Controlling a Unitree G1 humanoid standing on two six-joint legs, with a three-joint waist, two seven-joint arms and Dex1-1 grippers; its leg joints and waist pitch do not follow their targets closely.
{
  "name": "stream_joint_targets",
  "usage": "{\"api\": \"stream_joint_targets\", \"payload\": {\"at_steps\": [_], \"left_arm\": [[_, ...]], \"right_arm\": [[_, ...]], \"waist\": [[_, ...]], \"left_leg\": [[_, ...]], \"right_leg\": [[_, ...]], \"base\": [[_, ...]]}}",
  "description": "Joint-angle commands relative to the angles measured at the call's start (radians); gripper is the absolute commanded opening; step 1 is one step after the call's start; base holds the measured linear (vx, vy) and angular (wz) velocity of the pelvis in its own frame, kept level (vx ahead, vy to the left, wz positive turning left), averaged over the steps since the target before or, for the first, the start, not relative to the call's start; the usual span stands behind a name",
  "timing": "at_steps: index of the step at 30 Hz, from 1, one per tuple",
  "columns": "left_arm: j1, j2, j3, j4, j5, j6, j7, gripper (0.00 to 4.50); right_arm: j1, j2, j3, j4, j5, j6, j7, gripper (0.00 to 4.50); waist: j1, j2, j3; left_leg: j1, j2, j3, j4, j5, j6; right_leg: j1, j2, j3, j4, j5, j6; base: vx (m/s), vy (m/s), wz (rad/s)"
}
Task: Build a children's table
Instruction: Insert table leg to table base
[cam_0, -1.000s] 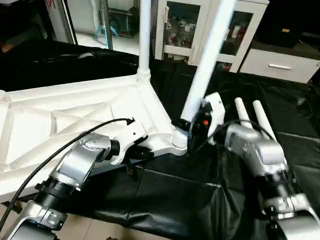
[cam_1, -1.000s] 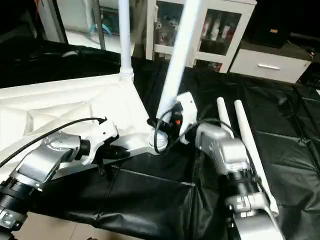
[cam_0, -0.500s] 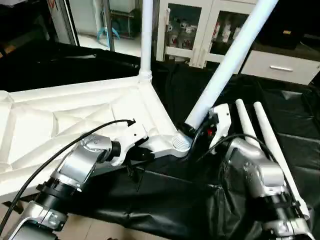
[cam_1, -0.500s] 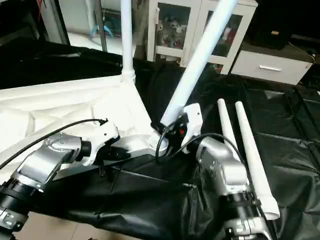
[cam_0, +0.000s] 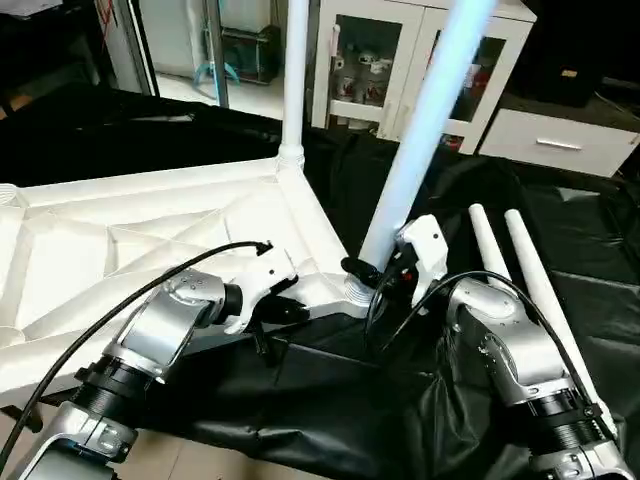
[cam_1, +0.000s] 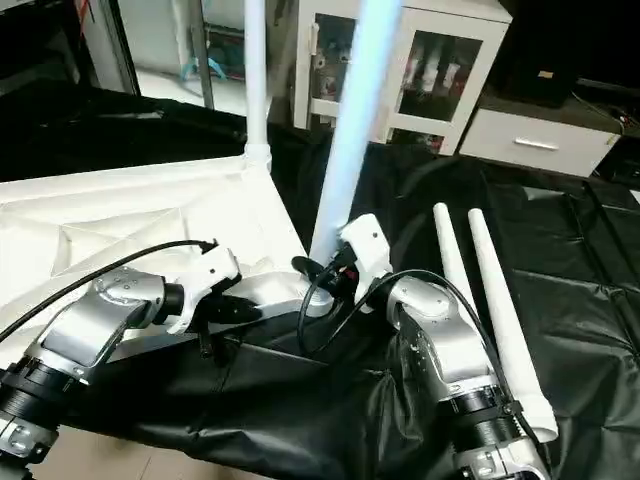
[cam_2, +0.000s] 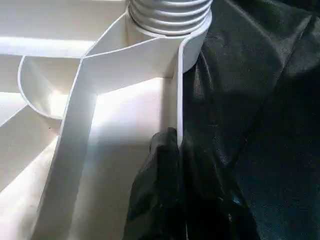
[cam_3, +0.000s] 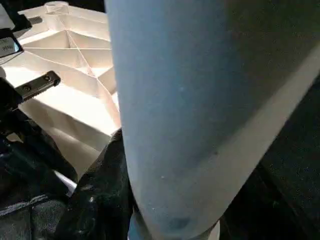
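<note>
While the left gripper (cam_2: 177, 150) pinches the tabletop (cam_2: 115, 125) rim, the right gripper (cam_0: 375, 275) clasps a leg (cam_0: 420, 150).

You see the tabletop (cam_0: 150, 235) as white moulded plastic, smooth with a soft sheen, its ribs thin and clean-edged. The corner socket (cam_2: 170, 15) shows ridged, threaded plastic rings. The leg in the right gripper (cam_0: 425, 120) is a smooth white tube, faintly glossy; the seated leg (cam_0: 294, 75) and the two spare legs (cam_0: 520, 265) look the same. The work table cover (cam_0: 330, 410) is black sheeting, crinkled and shiny where it folds. Your forearms (cam_0: 165, 325) read as brushed silver metal with matt white plastic housings. The left gripper's fingers (cam_2: 160, 200) are black and slightly glossy. The cabinet (cam_0: 400, 60) behind has white painted frames and glass doors.
</note>
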Motion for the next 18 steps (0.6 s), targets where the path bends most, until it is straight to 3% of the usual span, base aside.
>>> {"api": "stream_joint_targets", "payload": {"at_steps": [1,3,6,13,18], "left_arm": [[0.027,-0.006,-0.022,0.029,-0.005,0.022,0.001,0.0],[0.027,-0.007,-0.021,0.029,-0.005,0.022,0.0,0.0],[0.027,-0.007,-0.022,0.028,-0.006,0.02,-0.001,0.0],[0.03,-0.009,-0.023,0.02,-0.007,0.018,0.001,0.0],[0.038,-0.004,-0.017,0.016,-0.007,0.018,0.009,0.0]], "right_arm": [[0.042,-0.025,0.054,0.055,-0.039,0.085,0.027,1.86],[0.034,-0.032,0.065,0.065,-0.03,0.151,0.047,1.86],[0.019,-0.025,0.059,0.086,-0.027,0.171,0.043,1.86],[-0.009,-0.008,0.059,0.141,-0.039,0.161,0.03,1.86],[0.007,-0.006,0.055,0.132,-0.04,0.164,0.026,1.86]], "waist": [[-0.003,0.007,-0.033],[-0.004,0.005,-0.033],[-0.004,0.007,-0.032],[-0.008,0.006,-0.029],[-0.007,0.004,-0.031]], "left_leg": [[-0.002,-0.001,0.006,-0.078,-0.299,-0.005],[-0.002,-0.001,0.006,-0.078,-0.3,-0.003],[-0.001,-0.001,0.006,-0.079,-0.307,-0.006],[0.003,-0.001,0.002,-0.081,-0.373,-0.017],[0.002,0.0,0.001,-0.083,-0.37,-0.016]], "right_leg": [[0.037,-0.043,0.031,-0.085,-0.335,-0.142],[0.037,-0.043,0.031,-0.085,-0.336,-0.143],[0.034,-0.044,0.031,-0.086,-0.35,-0.142],[0.027,-0.046,0.029,-0.098,-0.444,-0.113],[0.027,-0.046,0.029,-0.098,-0.434,-0.109]], "base": [[0.0,0.0,0.0],[0.0,0.0,0.0],[0.0,0.0,0.0],[0.0,0.0,0.0],[0.0,0.0,0.0]]}}
